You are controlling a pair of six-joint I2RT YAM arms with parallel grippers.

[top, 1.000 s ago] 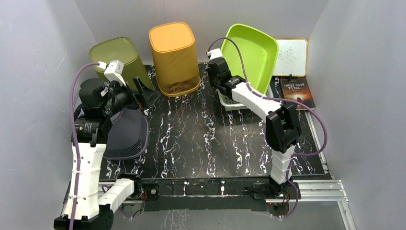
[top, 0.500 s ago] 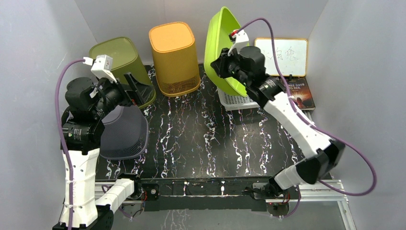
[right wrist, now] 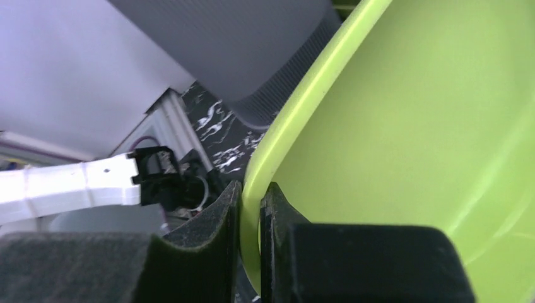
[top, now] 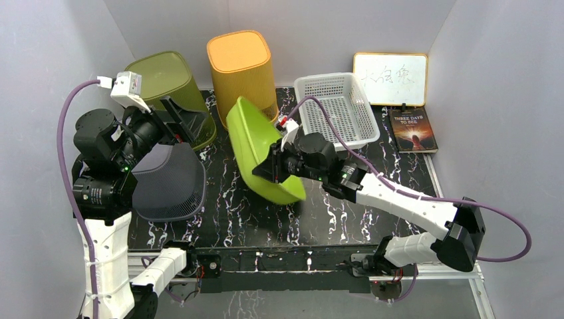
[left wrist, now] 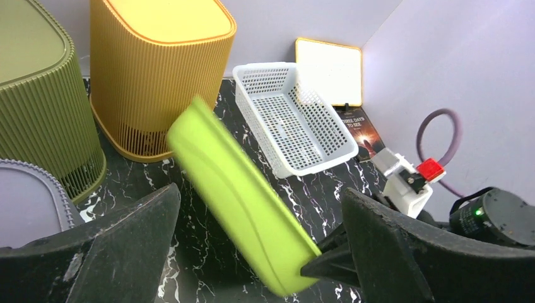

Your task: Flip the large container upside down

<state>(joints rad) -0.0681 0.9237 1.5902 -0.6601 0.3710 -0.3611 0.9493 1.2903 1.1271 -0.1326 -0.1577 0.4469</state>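
Right arm holds a large green container tipped on edge over the middle of the table.

Overhead view: the right gripper (top: pixel 274 166) is clamped on the rim of the large green container (top: pixel 256 143), which stands steeply tilted, just in front of an orange bin (top: pixel 243 76) at the far edge of the black marbled table (top: pixel 319 212); a white basket (top: pixel 339 106) sits toward the far right corner, an olive bin (top: pixel 166 80) in the far left corner, and a grey basket (top: pixel 169 183) lies by the left edge under the left gripper (top: pixel 189 119), whose fingers stand wide apart, holding nothing. Left wrist view: the spread fingers (left wrist: pixel 113 246) frame the slanted green container, apart from it. Right wrist view: both fingers (right wrist: pixel 208 233) pinch the container's thin rim.
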